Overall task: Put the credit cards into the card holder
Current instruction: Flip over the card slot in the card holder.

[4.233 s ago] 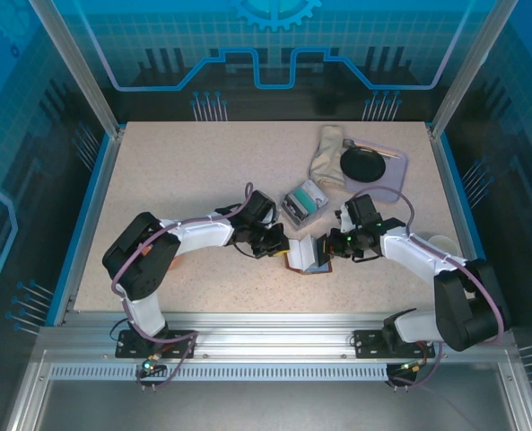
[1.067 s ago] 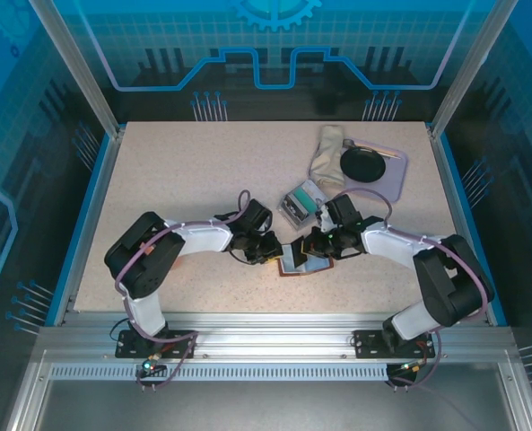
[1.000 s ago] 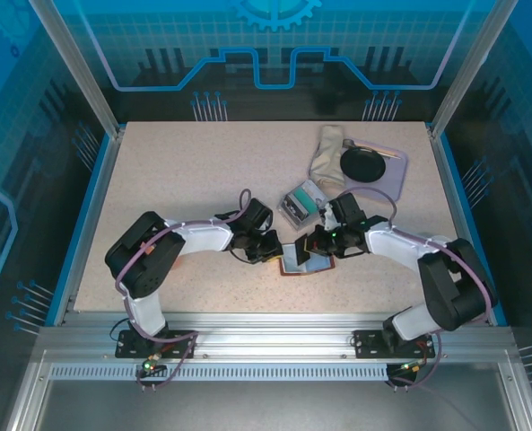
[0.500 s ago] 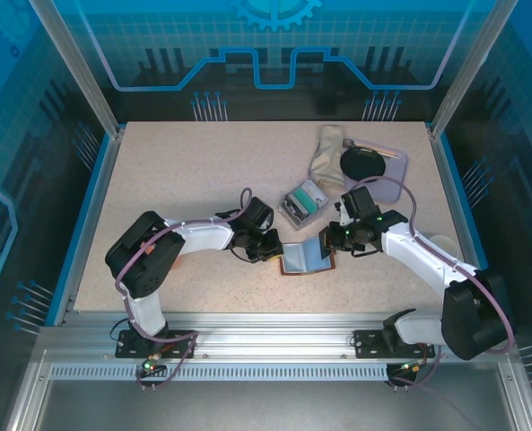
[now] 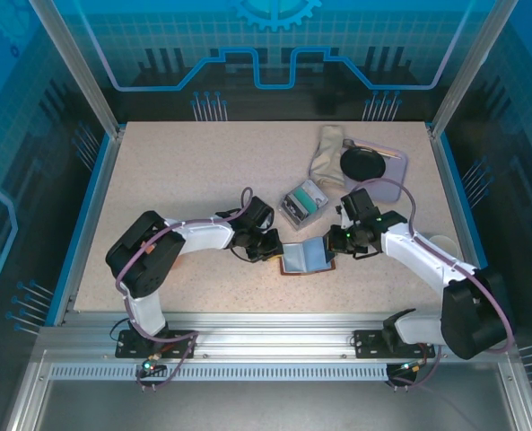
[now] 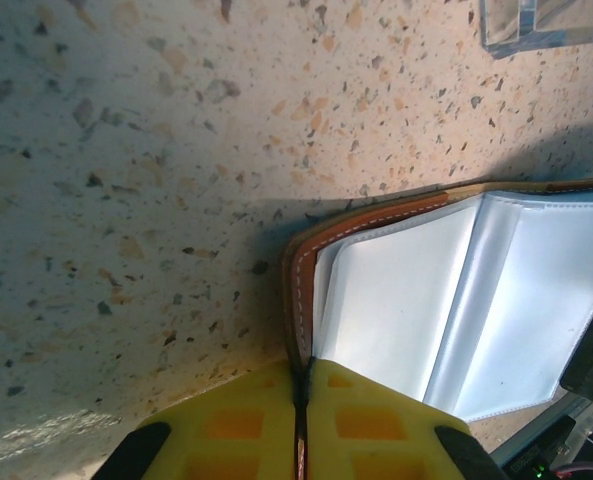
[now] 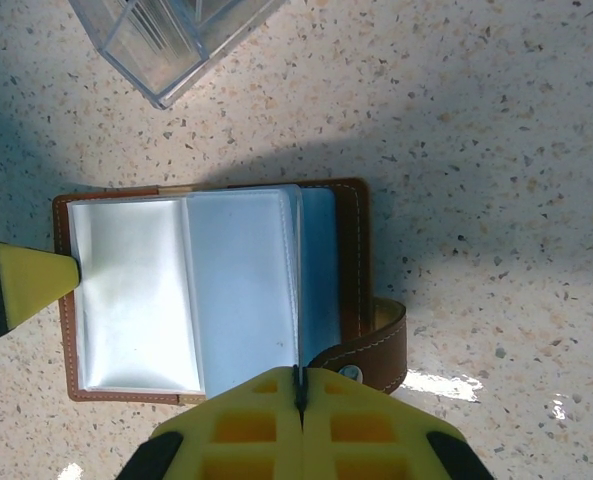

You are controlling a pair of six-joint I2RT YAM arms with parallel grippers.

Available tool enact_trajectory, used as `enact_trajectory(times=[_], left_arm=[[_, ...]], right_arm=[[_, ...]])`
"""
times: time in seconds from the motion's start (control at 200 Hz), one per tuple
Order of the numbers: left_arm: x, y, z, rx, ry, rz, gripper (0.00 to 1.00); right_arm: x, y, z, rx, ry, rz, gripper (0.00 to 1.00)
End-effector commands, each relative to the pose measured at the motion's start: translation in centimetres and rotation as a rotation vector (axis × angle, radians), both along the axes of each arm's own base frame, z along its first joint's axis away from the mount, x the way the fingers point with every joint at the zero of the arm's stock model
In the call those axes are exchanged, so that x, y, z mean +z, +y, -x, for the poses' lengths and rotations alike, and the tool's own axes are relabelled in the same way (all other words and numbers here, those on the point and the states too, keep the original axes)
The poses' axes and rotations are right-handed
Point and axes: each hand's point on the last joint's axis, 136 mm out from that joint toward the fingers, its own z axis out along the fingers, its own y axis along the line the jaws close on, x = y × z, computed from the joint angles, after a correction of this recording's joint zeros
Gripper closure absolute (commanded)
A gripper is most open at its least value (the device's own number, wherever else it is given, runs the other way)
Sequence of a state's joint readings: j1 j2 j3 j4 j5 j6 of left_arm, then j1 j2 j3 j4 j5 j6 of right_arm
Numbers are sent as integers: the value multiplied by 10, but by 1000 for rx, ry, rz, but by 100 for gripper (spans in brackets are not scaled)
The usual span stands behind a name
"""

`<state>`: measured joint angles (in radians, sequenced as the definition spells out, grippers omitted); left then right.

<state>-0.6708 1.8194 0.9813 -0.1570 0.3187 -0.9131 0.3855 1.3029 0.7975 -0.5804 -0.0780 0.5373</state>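
STEP: pinning open wallet at centre of table, left claw clamped on its edge | right claw shut by snap tab | cards in clear tray just behind | NEXT: open right claw, fetch one card.

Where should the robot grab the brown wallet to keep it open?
On the stitched leather edge of the card holder's left cover, coming in low from the left. It lies open and flat, and that thin rim sticks out past the clear sleeves, so two fingers can pinch it. The left gripper is shut on it there.
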Motion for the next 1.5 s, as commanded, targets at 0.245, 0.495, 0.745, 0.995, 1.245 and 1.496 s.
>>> enact_trajectory(times=[0.245, 0.495, 0.745, 0.995, 1.245, 1.496], left_arm=[[-6, -1, 7, -31, 35, -17, 91], [-6, -2, 6, -32, 38, -15, 91], [-7, -2, 7, -34, 41, -15, 91], [-8, -2, 7, -34, 46, -15, 91], [-8, -3, 6, -35, 45, -14, 92], [-8, -2, 6, -35, 48, -16, 92]], right_arm=[[-2, -5, 1, 8, -2, 41, 96], [2, -3, 0, 9, -10, 27, 96], [0, -5, 0, 7, -9, 43, 96], [1, -8, 0, 11, -8, 66, 96], [-2, -4, 0, 15, 0, 40, 96], [4, 10, -4, 15, -10, -45, 96]])
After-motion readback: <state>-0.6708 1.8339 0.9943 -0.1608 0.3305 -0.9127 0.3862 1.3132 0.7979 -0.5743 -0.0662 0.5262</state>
